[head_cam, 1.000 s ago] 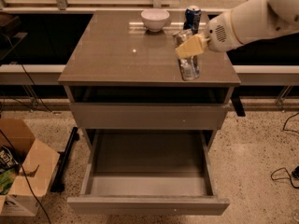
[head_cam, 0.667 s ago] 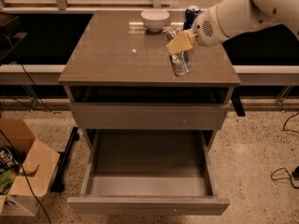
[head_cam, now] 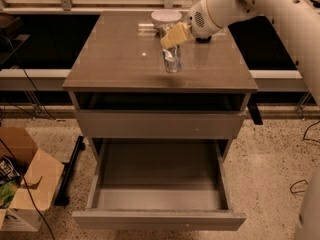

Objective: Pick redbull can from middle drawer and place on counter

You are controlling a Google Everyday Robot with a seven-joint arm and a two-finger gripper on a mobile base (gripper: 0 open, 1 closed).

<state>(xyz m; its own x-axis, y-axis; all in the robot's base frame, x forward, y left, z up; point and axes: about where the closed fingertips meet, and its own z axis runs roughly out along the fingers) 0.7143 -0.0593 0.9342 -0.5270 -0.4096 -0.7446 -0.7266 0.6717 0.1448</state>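
Note:
The redbull can (head_cam: 171, 60), slim and silver-grey, is upright over the middle of the counter (head_cam: 115, 54), at or just above its surface. My gripper (head_cam: 172, 38) reaches in from the upper right and is opening at the can's top with its tan fingers (head_cam: 175, 33). The middle drawer (head_cam: 160, 216) is pulled out wide below the cabinet front, and its smooth grey inside holds nothing.
A white bowl (head_cam: 166, 18) sits at the back of the counter, just behind the gripper. A dark object (head_cam: 202, 38) shows under my arm. A cardboard box (head_cam: 25, 184) and cables lie on the floor at the left. A cable (head_cam: 300, 184) lies at the right.
My gripper has moved left across the counter, carrying the redbull can with it, from near the right side toward the middle.

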